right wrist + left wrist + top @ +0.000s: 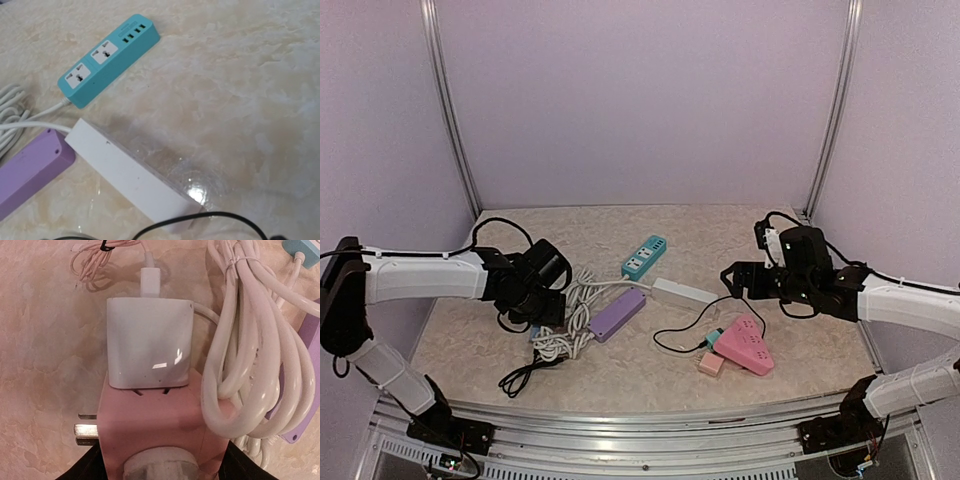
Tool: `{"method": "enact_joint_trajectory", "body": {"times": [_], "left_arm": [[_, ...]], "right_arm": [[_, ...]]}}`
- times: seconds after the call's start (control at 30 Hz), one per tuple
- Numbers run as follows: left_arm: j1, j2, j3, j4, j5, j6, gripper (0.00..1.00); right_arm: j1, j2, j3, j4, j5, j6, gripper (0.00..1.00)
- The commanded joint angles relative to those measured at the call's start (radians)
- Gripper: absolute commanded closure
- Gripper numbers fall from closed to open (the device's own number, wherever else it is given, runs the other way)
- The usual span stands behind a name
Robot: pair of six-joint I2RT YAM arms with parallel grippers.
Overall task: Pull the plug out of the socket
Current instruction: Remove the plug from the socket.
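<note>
Pink socket block (150, 435) nearest the left wrist lens, flanked by dark fingers (84, 471) of left end effector (162, 467); spread around it, clamped or not: cannot tell. White plug (149, 342) seated in its far face, left side of desk (720, 225), beside cable coil (255, 355). Plug-to-socket axis straight ahead of fingers. Right end effector (738, 280) spread, empty, well apart; left arm nearer.

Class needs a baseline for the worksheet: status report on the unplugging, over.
Left gripper astride pink socket block, grip unclear. Right gripper open, empty. White charger plugged in. Coiled white cable against block's right side.
</note>
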State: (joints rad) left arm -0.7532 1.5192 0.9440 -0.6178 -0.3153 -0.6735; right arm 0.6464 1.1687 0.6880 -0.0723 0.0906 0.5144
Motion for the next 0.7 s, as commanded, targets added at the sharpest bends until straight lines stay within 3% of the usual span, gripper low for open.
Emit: {"method": "enact_joint_trajectory", "body": {"times": [0.0, 0.07, 0.37, 0.53, 0.67], "left_arm": [[-0.006, 0.044, 0.011, 0.008, 0.016, -0.007, 0.30], [-0.007, 0.058, 0.014, 0.009, 0.016, -0.014, 0.31], [-0.038, 0.064, 0.060, -0.039, -0.045, -0.017, 0.60], [-0.047, 0.007, 0.094, -0.060, -0.104, 0.013, 0.67], [-0.030, -0.086, 0.122, 0.042, -0.042, 0.148, 0.71]], "right_arm": [[0.010, -0.026, -0.011, -0.003, 0.010, 0.000, 0.06], [0.010, -0.035, -0.016, -0.003, 0.012, 0.000, 0.07], [0.010, -0.068, -0.042, -0.006, 0.019, 0.005, 0.06], [0.010, -0.091, -0.033, -0.009, 0.018, 0.003, 0.07], [0.010, -0.116, -0.023, 0.002, -0.010, -0.009, 0.06]]}}
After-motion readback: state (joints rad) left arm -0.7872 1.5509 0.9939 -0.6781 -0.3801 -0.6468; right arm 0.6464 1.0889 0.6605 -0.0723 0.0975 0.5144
